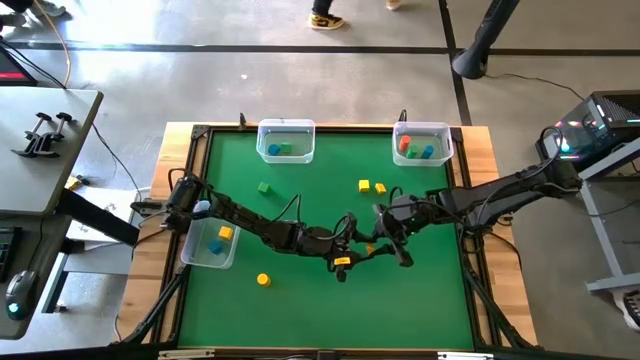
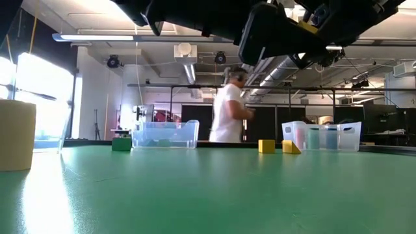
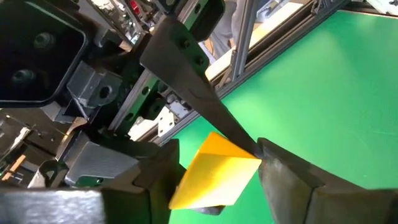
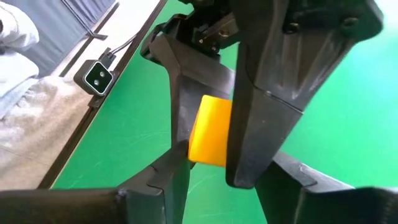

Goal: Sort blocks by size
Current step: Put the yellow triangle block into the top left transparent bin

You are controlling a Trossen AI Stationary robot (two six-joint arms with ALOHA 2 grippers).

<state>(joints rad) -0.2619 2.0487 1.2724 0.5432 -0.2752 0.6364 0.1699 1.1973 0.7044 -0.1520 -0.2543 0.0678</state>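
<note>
My left gripper is closing on a yellow block, high above the middle of the green table. The block also shows in the high view and the right wrist view. My right gripper is closed on the block, holding it between its fingers. On the table lie a green block, two yellow blocks and a yellow cylinder. My right gripper pinches two opposite faces of the yellow block between its two fingers. The block is lifted clear of the table. My left gripper has one finger running along the block's edge; I cannot tell whether it touches.
Clear bins stand at the far left and far right, each with several blocks, and one at the left edge holds a blue and a yellow block. A person stands beyond the table. The near half of the table has free room.
</note>
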